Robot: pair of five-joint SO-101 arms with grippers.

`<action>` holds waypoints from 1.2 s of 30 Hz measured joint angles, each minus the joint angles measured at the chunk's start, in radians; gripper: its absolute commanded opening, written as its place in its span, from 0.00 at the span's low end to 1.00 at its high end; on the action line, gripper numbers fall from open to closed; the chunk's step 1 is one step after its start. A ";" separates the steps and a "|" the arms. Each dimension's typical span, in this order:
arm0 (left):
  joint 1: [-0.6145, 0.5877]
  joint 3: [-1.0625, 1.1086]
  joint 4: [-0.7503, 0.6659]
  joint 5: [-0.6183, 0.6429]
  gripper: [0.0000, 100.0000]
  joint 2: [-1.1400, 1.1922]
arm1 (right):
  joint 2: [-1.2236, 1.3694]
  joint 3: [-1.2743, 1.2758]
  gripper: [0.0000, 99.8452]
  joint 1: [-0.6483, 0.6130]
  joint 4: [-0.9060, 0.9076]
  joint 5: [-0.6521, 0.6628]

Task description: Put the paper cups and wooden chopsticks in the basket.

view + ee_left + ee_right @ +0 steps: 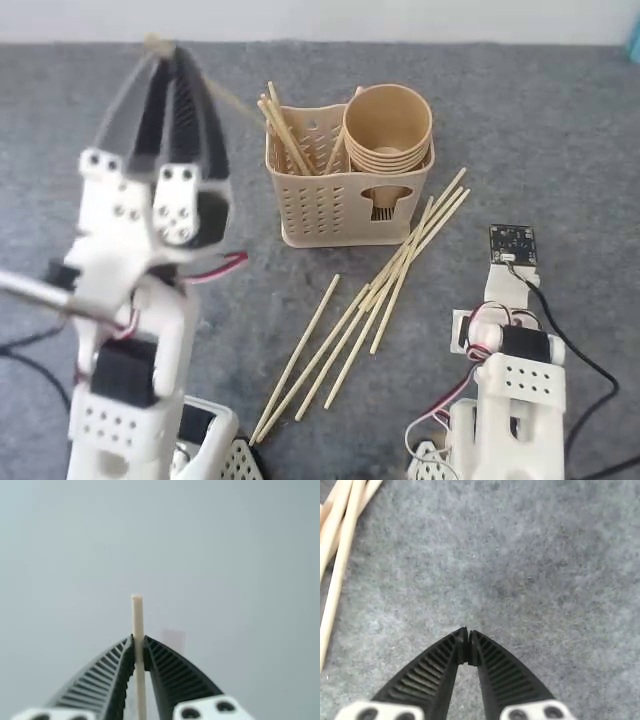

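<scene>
One chopstick is being clamped by the left gripper before a pale wall, while the right gripper is being held closed over grey felt.

A grey, felt-like covering spreads over the whole counter, its nap mottled under soft, even light. Along the top of the high view runs a strip of pale wall, with a blue edge at the upper right corner. The left wrist view looks onto plain pale grey-blue wall bearing one faint lighter rectangle.
</scene>
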 measured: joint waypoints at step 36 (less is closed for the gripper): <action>-0.014 -0.155 0.430 0.000 0.22 0.502 | 0.000 0.003 0.01 0.021 0.000 0.058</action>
